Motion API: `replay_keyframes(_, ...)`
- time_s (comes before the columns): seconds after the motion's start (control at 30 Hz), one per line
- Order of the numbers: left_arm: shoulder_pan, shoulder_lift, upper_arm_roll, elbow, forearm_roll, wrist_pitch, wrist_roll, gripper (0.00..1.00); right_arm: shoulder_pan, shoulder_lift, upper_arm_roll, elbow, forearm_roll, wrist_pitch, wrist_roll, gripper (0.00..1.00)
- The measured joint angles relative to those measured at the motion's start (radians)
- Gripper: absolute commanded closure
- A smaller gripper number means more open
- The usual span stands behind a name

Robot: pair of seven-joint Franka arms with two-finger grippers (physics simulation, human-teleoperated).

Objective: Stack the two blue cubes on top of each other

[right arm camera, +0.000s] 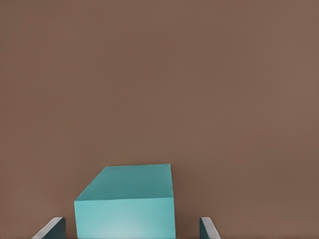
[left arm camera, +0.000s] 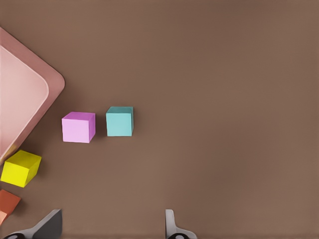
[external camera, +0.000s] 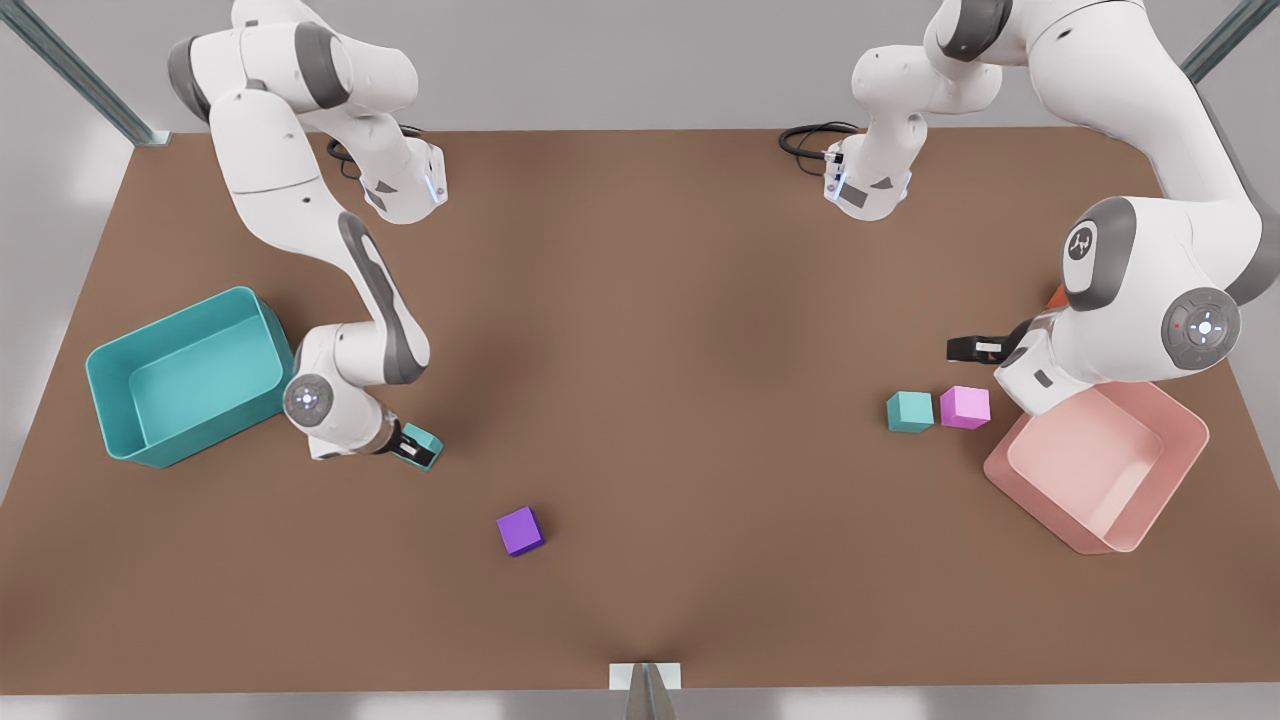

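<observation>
Straddling one blue cube [right arm camera: 124, 209]: right gripper [external camera: 415, 447], low at the counter [external camera: 640, 400] beside the teal bin [external camera: 185, 375] on the front view's left. Fingers [right arm camera: 50, 229] stand wide to either side of the cube with gaps showing; not yet closed on it, judging by the right wrist view.

Second blue cube [external camera: 909, 411]: on the counter at the front view's right, just beside a pink cube [external camera: 965, 407], a narrow gap between them.

Left gripper [left arm camera: 112, 226]: fingers wide, holding nothing, hanging near that pair, well nearer to it than the right gripper.

Yellow cube [left arm camera: 21, 168] and orange cube [left arm camera: 7, 201]: by the pink bin [external camera: 1100, 465].

Purple cube [external camera: 520, 530]: mid-counter, near the straight carry path between the two blue cubes.

Likely obstruction: the pink cube crowding one side of the stacking target.
</observation>
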Motion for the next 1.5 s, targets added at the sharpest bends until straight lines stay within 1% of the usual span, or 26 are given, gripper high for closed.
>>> replay_keyframes(0.43,-0.002,0.000,0.000,-0.001,0.001,-0.001,-0.001,0.00,0.009,0.077,0.000,0.016,-0.002,0.033,0.028,0.00)
replay_keyframes(0.47,-0.002,0.000,0.000,-0.001,0.001,-0.001,-0.001,0.00,0.009,0.077,0.000,0.017,-0.002,0.036,0.029,0.02)
replay_keyframes(0.53,-0.002,0.000,0.000,-0.001,0.001,-0.001,-0.001,0.00,0.009,0.074,0.000,0.017,-0.001,0.039,0.030,0.29)
replay_keyframes(0.57,-0.002,0.000,0.000,-0.001,0.001,-0.002,-0.001,0.00,0.009,0.073,0.000,0.018,0.001,0.041,0.028,0.36)
replay_keyframes(0.6,-0.002,0.000,0.000,-0.001,0.001,-0.002,-0.001,0.00,0.009,0.073,0.000,0.018,0.003,0.043,0.026,0.40)
replay_keyframes(0.63,-0.003,0.000,0.000,-0.001,0.001,-0.002,-0.001,0.00,0.009,0.073,0.000,0.018,0.006,0.045,0.023,0.42)
replay_keyframes(0.8,-0.003,0.000,-0.001,0.000,0.002,-0.002,-0.002,0.00,0.013,0.031,0.011,0.018,0.012,0.037,0.013,0.41)
replay_keyframes(0.9,-0.003,-0.001,-0.002,0.000,0.003,-0.004,-0.003,0.00,0.027,-0.033,0.085,0.015,0.026,0.003,0.013,0.40)
replay_keyframes(0.97,-0.003,-0.001,-0.002,0.000,0.003,-0.006,-0.003,0.00,0.088,-0.045,0.129,0.028,0.033,-0.015,0.028,0.40)
replay_keyframes(1.03,-0.003,-0.002,-0.002,0.000,0.004,-0.007,-0.004,0.00,0.192,-0.026,0.146,0.085,0.036,-0.027,0.065,0.39)
replay_keyframes(1.1,-0.003,-0.002,-0.003,0.001,0.004,-0.008,-0.004,0.00,0.290,0.045,0.150,0.211,0.037,-0.036,0.120,0.39)
replay_keyframes(1.3,0.000,0.001,-0.001,0.000,0.004,-0.012,-0.005,0.00,0.477,0.395,0.151,0.717,0.031,-0.051,0.350,0.39)
replay_keyframes(1.37,0.002,0.026,0.001,-0.001,0.006,-0.013,-0.006,0.00,0.509,0.457,0.146,0.786,0.028,-0.052,0.426,0.39)
replay_keyframes(1.47,0.003,0.083,0.003,-0.001,0.022,-0.008,-0.018,0.00,0.549,0.511,0.128,0.829,0.022,-0.050,0.528,0.39)
replay_keyframes(1.5,0.003,0.103,0.003,-0.002,0.025,-0.005,-0.031,0.00,0.554,0.521,0.122,0.836,0.021,-0.050,0.559,0.37)
